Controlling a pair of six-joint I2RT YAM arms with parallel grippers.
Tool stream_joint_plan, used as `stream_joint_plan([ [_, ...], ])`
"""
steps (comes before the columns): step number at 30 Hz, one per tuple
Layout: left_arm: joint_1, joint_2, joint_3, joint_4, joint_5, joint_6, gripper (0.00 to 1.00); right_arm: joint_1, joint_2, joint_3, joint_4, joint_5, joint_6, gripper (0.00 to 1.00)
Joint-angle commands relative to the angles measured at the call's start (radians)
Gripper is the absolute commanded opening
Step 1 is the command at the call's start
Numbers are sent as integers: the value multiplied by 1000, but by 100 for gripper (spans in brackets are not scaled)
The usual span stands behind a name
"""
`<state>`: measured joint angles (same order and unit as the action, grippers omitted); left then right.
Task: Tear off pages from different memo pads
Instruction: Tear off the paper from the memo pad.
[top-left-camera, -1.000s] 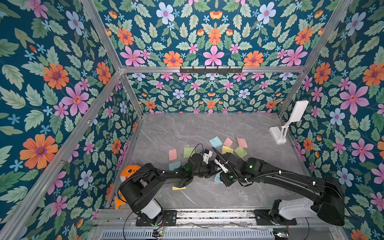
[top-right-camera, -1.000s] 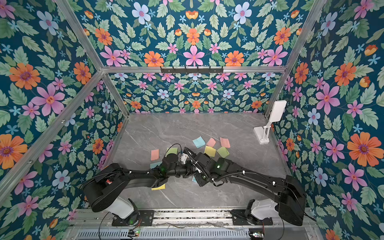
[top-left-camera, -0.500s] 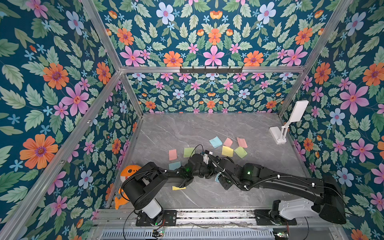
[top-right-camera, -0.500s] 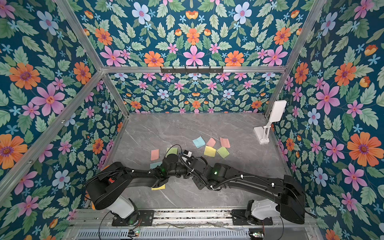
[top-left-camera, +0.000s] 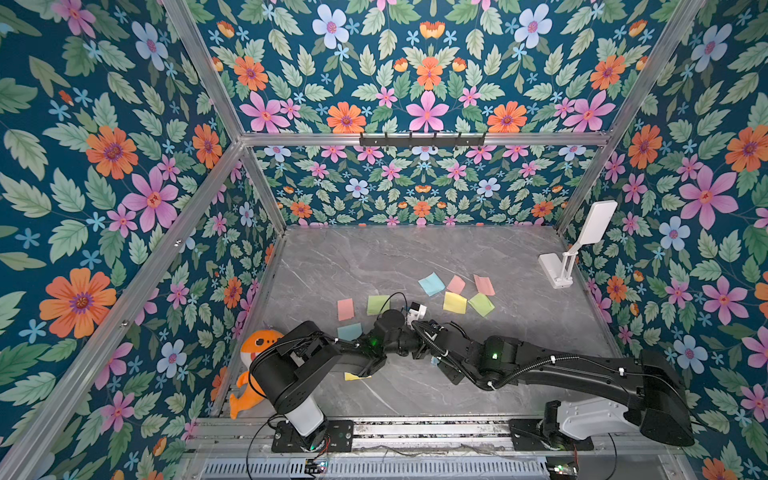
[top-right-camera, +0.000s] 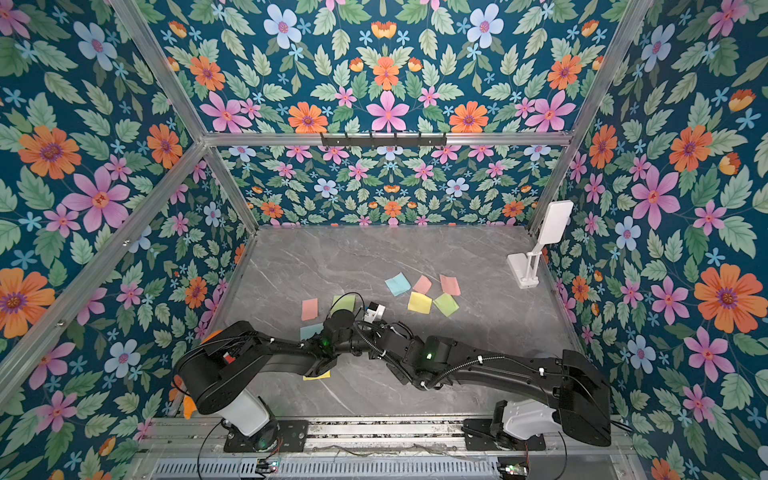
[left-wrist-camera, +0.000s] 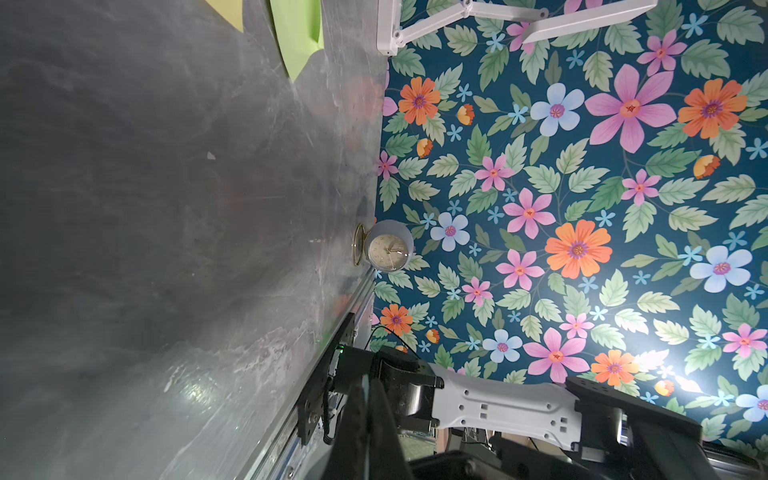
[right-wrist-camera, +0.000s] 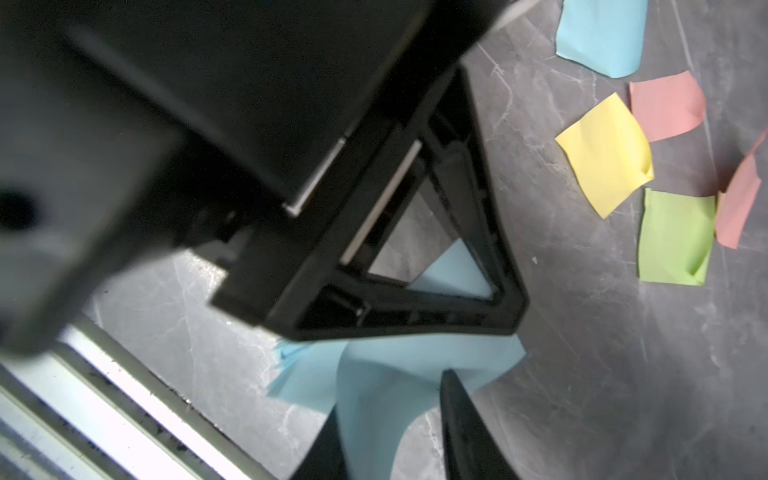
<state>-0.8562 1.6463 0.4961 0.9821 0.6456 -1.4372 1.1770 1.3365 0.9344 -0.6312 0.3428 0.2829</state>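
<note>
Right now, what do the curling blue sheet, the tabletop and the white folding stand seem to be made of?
Blue sheet: thin matte paper, likely; it bends in a soft curl off its pad.
Tabletop: grey marble-look slab with pale veins and semi-gloss glare; stone or laminate, unclear.
White stand: smooth moulded plastic, apparently, with hinged struts.

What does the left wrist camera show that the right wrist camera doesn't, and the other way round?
Only the left wrist view: a small clock against the floral wall, the white stand and the right arm's base.
Only the right wrist view: the left gripper pressing on the blue memo pad, a blue page curling up between the fingers of the right gripper, a loose blue page and pink pages.
Both: the grey table, the green page and the yellow page.
</note>
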Motion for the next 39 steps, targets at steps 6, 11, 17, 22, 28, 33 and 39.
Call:
stream_joint_plan([
  [6,5,-45,28,-45,19,63,11,4,29,41,-40,226,-122,0],
  [11,49,-122,7,-52,10,172,42,3,-12,76,-59,214,-176,0],
  [17,76,-328,-75,-188,-177,500,63,-55,-44,155,-127,74,-190,0],
  [22,56,-414,-151,-107,-209,589,74,-83,-40,209,-187,7,-204,0],
  [28,-1,-386,-96,-158,-167,663,73,-85,-35,236,-210,-29,-197,0],
  [33,-1,-299,-54,-146,-79,629,51,-101,-36,239,-203,-51,-175,0],
  [39,-1,-239,-33,-140,-35,609,0,-187,-37,248,-215,-40,-100,0],
])
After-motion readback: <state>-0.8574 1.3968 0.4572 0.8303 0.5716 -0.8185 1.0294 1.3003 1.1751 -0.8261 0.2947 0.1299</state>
